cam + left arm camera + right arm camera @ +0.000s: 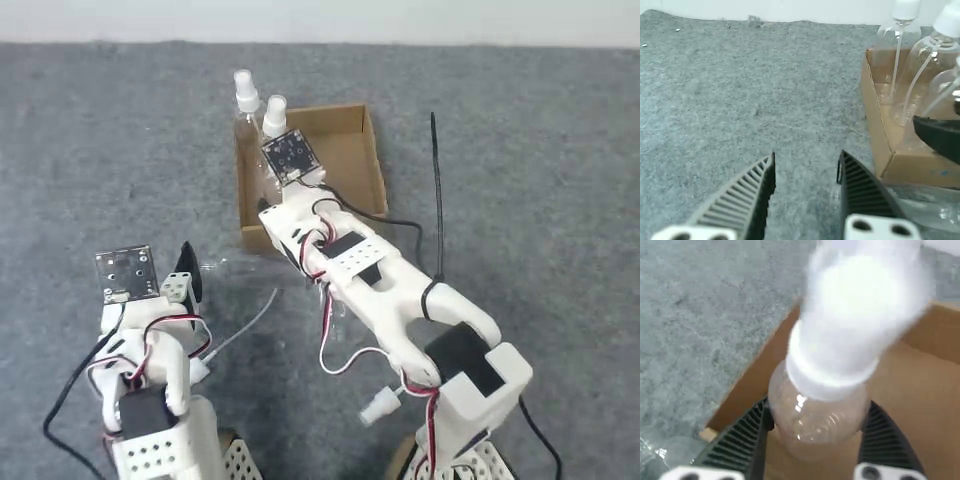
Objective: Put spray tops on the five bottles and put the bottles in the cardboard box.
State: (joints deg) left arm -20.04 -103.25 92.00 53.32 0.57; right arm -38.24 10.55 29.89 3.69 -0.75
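My right gripper (818,412) is opening around a clear bottle (815,420) with a white spray top (860,315), standing upright in the near left part of the cardboard box (350,150). Two more capped bottles (245,95) (274,112) stand at the box's far left side. In the left wrist view they are one bottle (895,45) and another (925,65) behind the one at my right gripper. My left gripper (806,160) hangs open over the carpet to the left of the box. An uncapped clear bottle (920,205) lies in front of the box.
A loose spray top (200,366) with its tube lies between the arms, and another (380,405) lies by the right arm's base. A black strap (437,190) stands right of the box. Grey carpet (120,150) covers the table.
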